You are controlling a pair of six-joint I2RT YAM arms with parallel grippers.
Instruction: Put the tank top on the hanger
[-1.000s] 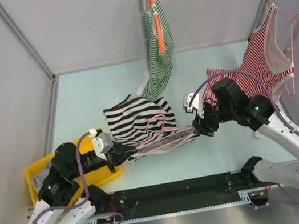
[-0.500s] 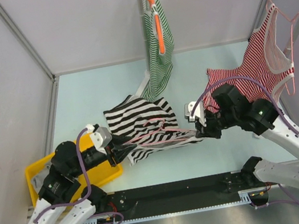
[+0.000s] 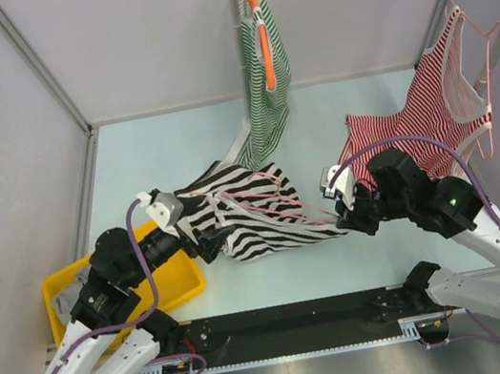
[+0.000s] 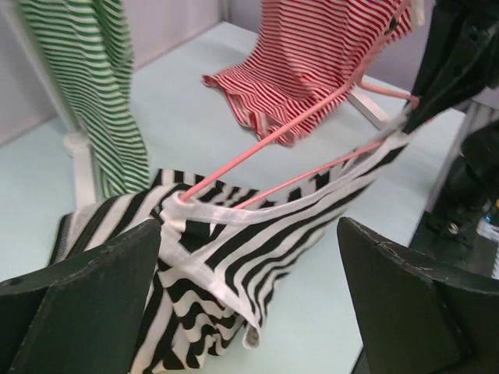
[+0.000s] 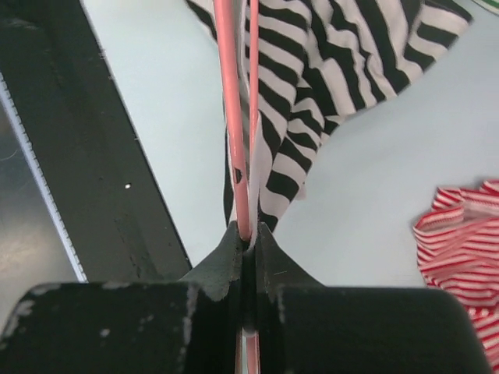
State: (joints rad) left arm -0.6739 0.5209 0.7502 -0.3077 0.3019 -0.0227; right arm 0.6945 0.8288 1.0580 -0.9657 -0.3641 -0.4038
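Right gripper (image 3: 343, 217) clamped on hanger (image 5: 232, 117); left gripper (image 3: 212, 244) spread wide at tank top (image 3: 246, 221).
Right arm covers part of the red top (image 3: 430, 107); hook unseen.

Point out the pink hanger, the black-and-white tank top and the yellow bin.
pink hanger (image 5: 231, 117), right wrist view, on its wire arm.
tank top (image 3: 258, 229), top external view, on its striped body.
yellow bin (image 3: 181, 281), top external view, on its bare right end.
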